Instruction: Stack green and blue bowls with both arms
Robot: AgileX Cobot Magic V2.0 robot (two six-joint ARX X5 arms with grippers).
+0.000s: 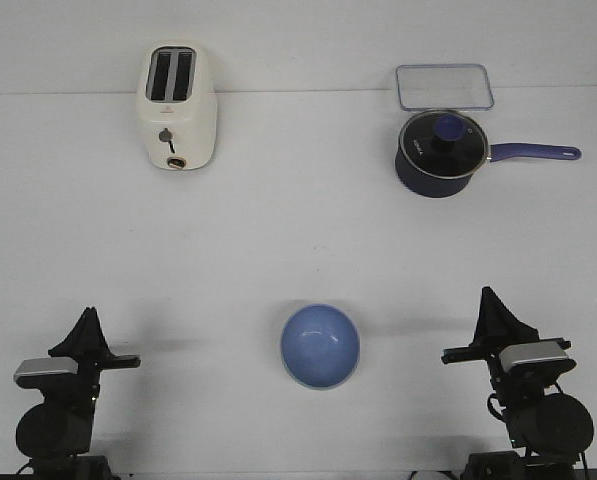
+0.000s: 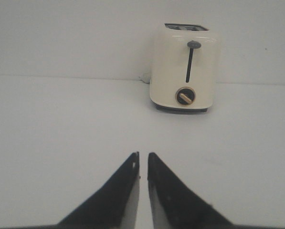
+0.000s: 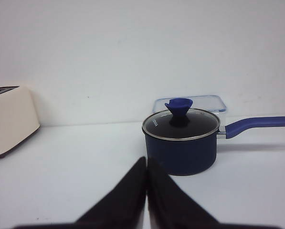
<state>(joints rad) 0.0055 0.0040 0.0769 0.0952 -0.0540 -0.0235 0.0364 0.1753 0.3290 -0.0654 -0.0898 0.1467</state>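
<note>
The light blue bowl sits upright on the white table at the front centre, between my two arms. The green bowl shows nowhere on its own; I cannot tell whether it lies under the blue one. My left gripper is moving at the front left, well apart from the bowl, and in the left wrist view it is empty, with only a thin slit between the jaws. My right gripper rests at the front right, and in the right wrist view it is shut and empty.
A cream toaster stands at the back left and shows in the left wrist view. A dark navy lidded saucepan with its handle pointing right stands at the back right, a clear lidded container behind it.
</note>
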